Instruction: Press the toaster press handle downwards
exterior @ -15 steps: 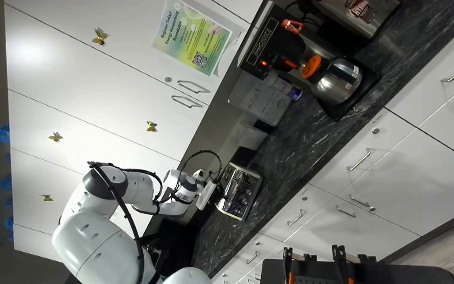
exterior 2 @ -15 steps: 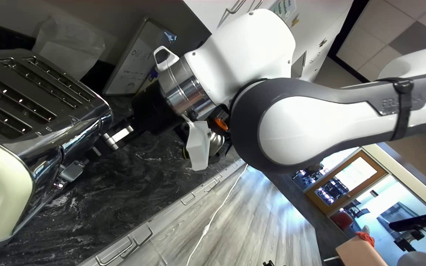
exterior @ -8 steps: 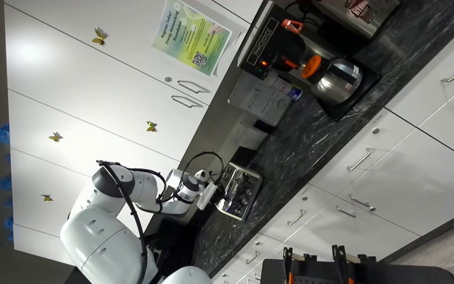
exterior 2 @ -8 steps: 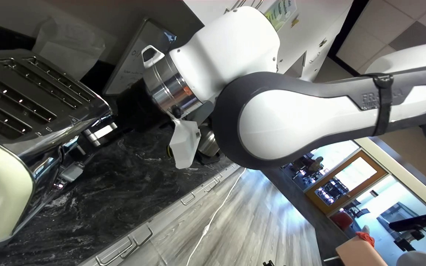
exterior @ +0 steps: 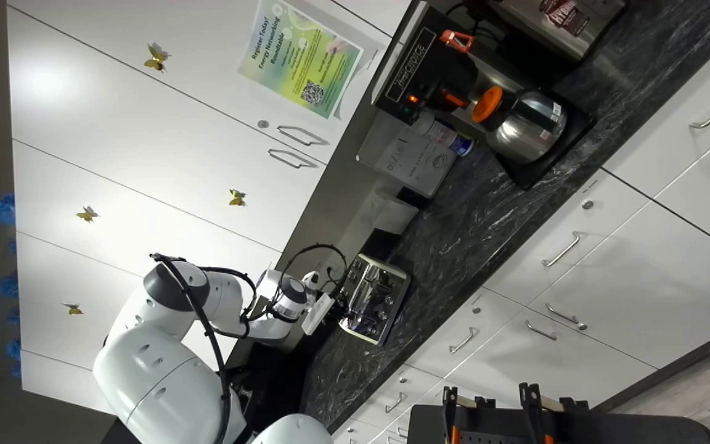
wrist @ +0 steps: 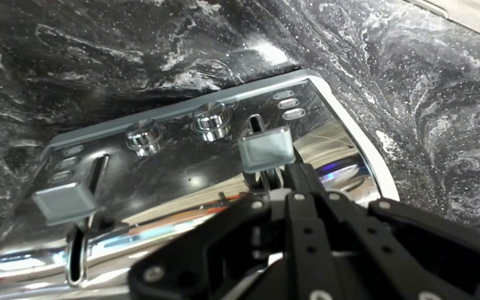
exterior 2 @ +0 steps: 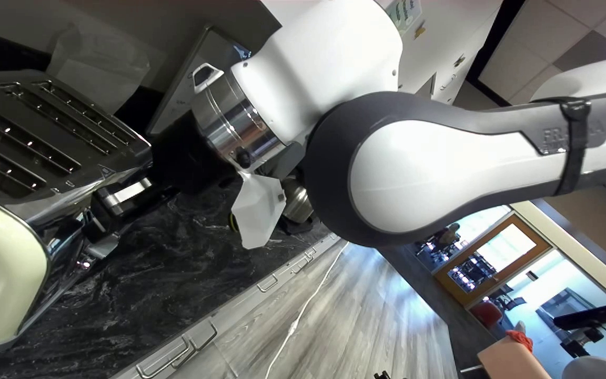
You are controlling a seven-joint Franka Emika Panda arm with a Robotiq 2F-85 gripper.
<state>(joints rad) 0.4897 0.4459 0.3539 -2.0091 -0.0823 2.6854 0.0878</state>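
Note:
The shiny silver toaster (exterior: 375,299) stands on the dark marbled counter; it is close up in an exterior view (exterior 2: 29,131) and in the wrist view (wrist: 173,179). Its front face carries two grey press handles in slots. The right one in the wrist view (wrist: 267,149) is beside my fingertips; the left one (wrist: 65,202) is farther off. My gripper (wrist: 304,171) is shut and empty, its fingertips at the right handle's corner on the toaster-top side. In an exterior view the gripper (exterior 2: 95,226) is right by a handle (exterior 2: 104,246); I cannot tell whether they touch.
Two round knobs (wrist: 211,121) sit between the handles. A white bag (exterior 2: 98,79) and a small whiteboard (exterior: 413,160) stand along the wall. A coffee maker (exterior: 429,68) with a steel pot (exterior: 527,126) stands farther along the counter. White cabinets (exterior: 145,154) hang above.
My gripper has moved along the toaster's front face, leftwards in the close exterior view, up to the press handle. The toaster and the handle have not visibly moved.

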